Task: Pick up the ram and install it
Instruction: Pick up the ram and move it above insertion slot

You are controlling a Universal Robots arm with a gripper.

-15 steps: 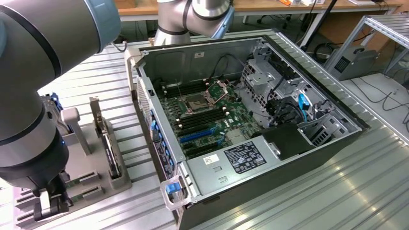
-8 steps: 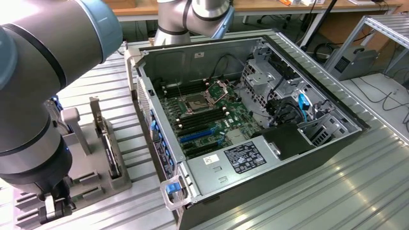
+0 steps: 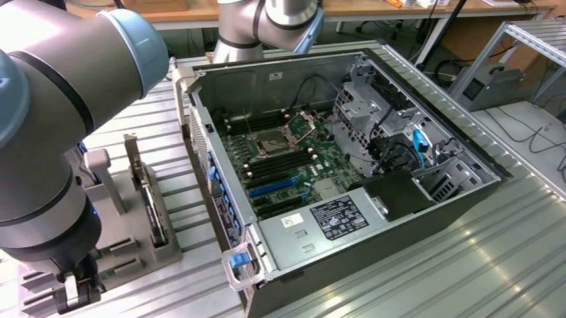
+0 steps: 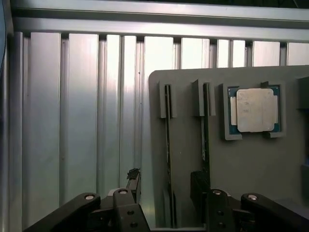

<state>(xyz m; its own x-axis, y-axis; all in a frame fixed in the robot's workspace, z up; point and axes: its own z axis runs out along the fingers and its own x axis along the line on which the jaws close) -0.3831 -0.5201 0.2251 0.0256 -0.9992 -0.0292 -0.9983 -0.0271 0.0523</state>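
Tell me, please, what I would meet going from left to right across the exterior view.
Gripper → grey parts holder → open computer case, inside it the motherboard, then the blue cable.

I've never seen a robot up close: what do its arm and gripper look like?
The arm is made of thick, round, silver-grey tubes, with pale blue caps on its joints and black rings at the seams. The gripper is black and built of jointed links fastened with small silver pins.
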